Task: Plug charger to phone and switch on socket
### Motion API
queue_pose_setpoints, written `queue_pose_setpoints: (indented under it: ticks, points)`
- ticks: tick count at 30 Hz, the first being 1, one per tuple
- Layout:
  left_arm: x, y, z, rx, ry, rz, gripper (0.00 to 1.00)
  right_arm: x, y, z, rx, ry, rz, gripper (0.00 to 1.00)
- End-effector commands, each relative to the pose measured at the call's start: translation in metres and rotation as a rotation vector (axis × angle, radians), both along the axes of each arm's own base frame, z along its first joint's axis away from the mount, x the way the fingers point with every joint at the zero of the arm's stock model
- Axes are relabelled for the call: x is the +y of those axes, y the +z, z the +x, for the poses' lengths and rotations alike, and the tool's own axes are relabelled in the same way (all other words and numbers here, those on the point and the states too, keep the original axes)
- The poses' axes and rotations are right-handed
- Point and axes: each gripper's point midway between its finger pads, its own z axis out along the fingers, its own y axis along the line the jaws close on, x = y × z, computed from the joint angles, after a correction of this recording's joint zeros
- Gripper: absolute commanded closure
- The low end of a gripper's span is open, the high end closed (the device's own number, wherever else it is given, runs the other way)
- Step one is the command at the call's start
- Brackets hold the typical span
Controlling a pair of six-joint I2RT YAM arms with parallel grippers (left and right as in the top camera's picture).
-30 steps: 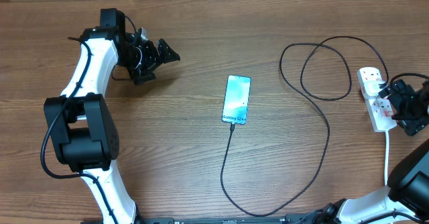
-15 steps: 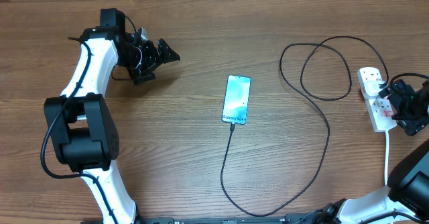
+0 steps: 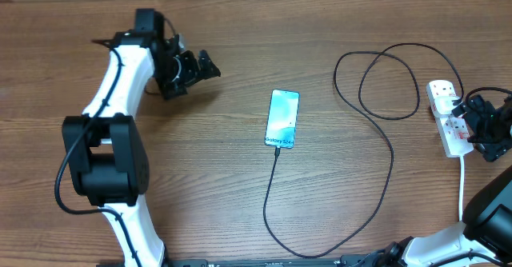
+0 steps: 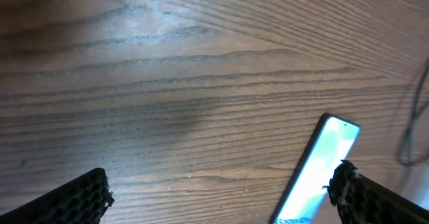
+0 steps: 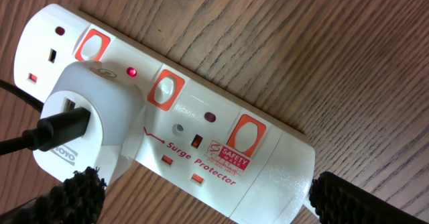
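**Cable meets phone, one strip lamp glows red**

The right gripper [image 5: 201, 198] gapes wide, with the white plastic power strip with red switches [image 5: 194, 120] just ahead between its jaws. The left gripper [image 4: 221, 200] is spread too, and the slim teal-screened smartphone [image 4: 315, 163] lies ahead beside one finger. The thin black looped cable [image 3: 386, 143] touches the smartphone's lettered end.

The white elongated plastic power strip [image 5: 201, 117] is showing red "Surge Protector" lettering and a red "SAFETY" badge just beyond the spread fingers of the right pincer [image 5: 209, 200]. The slim teal-screened phone [image 3: 282, 118], well apart from it, is displaying "Galaxy".
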Motion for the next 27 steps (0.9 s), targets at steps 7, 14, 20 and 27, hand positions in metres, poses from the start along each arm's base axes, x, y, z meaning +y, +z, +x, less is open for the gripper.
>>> queue_pose_setpoints:
  ticks: [7, 14, 20, 27]
  points:
    - [-0.03, 0.125, -0.014, -0.342, -0.083, 0.186, 0.0, -0.001, 0.007, -0.001, -0.016, 0.005, -0.014, 0.0]
    - [-0.052, 0.186, -0.04, -0.49, -0.125, 0.149, 0.0, -0.001, 0.007, -0.001, -0.016, 0.005, -0.014, 0.0]
    - [-0.047, 0.223, -0.055, -0.579, -0.112, 0.133, 0.0, -0.001, 0.007, -0.001, -0.016, 0.005, -0.014, 0.0]
    - [-0.041, 0.265, -0.078, -0.685, -0.097, 0.113, 0.0, -0.001, 0.007, -0.001, -0.016, 0.005, -0.014, 0.0]
